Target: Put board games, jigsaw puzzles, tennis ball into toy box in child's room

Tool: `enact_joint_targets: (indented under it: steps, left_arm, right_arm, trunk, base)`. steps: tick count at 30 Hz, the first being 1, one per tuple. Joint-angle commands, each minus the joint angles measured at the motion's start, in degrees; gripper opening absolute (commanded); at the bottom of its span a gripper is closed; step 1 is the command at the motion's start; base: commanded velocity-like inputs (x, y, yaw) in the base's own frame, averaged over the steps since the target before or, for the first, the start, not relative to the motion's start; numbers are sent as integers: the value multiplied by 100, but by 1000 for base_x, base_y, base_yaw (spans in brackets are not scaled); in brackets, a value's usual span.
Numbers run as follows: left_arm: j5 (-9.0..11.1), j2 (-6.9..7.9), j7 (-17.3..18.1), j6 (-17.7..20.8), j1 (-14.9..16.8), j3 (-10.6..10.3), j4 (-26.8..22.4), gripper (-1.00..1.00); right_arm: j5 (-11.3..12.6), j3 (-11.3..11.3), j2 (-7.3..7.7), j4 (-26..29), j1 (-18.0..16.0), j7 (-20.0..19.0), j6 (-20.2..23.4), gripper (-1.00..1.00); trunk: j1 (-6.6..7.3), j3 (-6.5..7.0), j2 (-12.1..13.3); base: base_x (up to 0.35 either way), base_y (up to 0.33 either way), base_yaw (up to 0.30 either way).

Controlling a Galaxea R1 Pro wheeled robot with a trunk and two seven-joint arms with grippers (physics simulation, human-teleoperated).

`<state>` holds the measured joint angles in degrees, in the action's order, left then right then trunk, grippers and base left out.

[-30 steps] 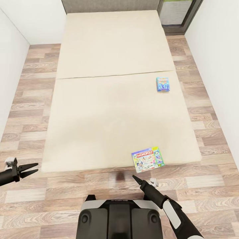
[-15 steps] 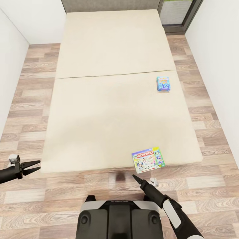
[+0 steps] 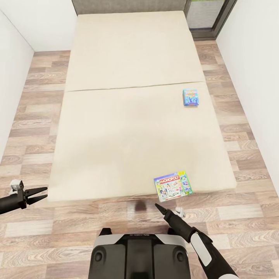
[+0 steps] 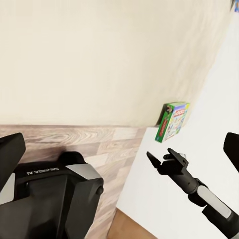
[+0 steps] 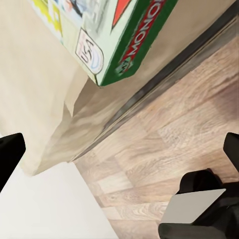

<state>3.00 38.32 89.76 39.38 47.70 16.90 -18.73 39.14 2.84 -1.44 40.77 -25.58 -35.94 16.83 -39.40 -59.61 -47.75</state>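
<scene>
Monopoly box (image 3: 173,186) at bed (image 3: 116,135) edge | right jaws (image 3: 156,206) near, gap unclear | left jaws (image 3: 42,193) parted, empty

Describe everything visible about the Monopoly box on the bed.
The Monopoly box is a thin, flat rectangular card box with a green edge, a red "MONOPOLY" banner and colourful cartoon print on its light lid. It lies face up, slightly rotated, at the near edge of the beige bed, toward its right corner, possibly overhanging a little. Nothing else touches it; the right claw points toward it from just short of the bed.
</scene>
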Motion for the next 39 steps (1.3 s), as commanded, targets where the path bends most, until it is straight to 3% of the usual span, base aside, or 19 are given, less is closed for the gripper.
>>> enact_joint_targets:
  steps: [1, 14, 30, 39]
  left_arm:
    - [-9, 0, 24, 61, 2, 6, 2, 100]
    - [-16, -6, 24, 61, 2, 6, 1, 100]
    - [-18, -7, 24, 61, 2, 8, 1, 100]
    - [-18, -7, 24, 61, 2, 7, 1, 100]
  right_arm:
    - [44, 24, -4, -3, -4, -16, 56, 100]
    - [42, 33, -20, -14, -14, 4, 26, 100]
    - [176, 225, -8, -56, -17, -53, 58, 100]
    - [181, 307, 21, -271, -45, -360, 53, 100]
  trunk:
    - [0, -3, -4]
    - [0, -3, -4]
    - [0, -3, -4]
    - [0, -3, -4]
  base:
    - [-108, 28, 0]
    - [-56, 21, 0]
    - [-3, 1, 0]
    - [0, 0, 0]
